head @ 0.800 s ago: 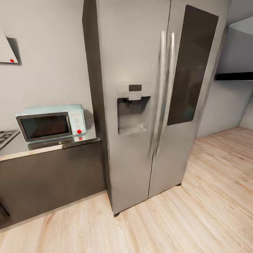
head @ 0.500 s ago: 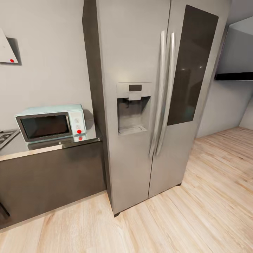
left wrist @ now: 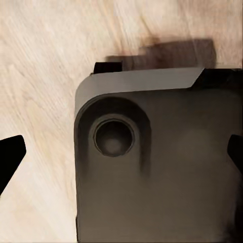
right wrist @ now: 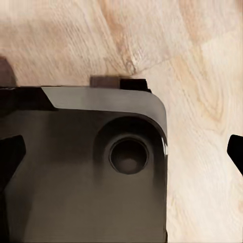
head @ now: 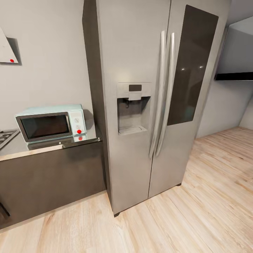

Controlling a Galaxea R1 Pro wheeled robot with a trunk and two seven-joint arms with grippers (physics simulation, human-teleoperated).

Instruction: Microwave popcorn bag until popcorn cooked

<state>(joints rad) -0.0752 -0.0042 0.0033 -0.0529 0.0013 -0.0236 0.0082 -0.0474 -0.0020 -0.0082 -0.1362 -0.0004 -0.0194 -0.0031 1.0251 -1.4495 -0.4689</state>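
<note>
The pale mint-blue microwave [head: 51, 123] stands with its dark glass door shut on the glossy grey countertop [head: 17, 148], at the left of the head view, right beside the fridge. The popcorn bag and the popcorn are out of view. In the left wrist view my left gripper [left wrist: 121, 157] is open, its dark fingertips [left wrist: 10, 162] spread wide over the robot's grey base and the wooden floor. My right gripper [right wrist: 122, 156] hangs the same way, open, with nothing between its fingertips [right wrist: 236, 154].
A tall steel two-door fridge [head: 140, 105] with a water dispenser fills the middle. A gas hob [head: 5, 135] sits at the countertop's left end, above dark cabinet fronts [head: 49, 179]. Light wooden floor [head: 211, 196] stretches to the right. The robot's base [left wrist: 162, 177] lies under both grippers.
The head view was slightly blurred 0.8 s ago and is sharp now; nothing else differs.
</note>
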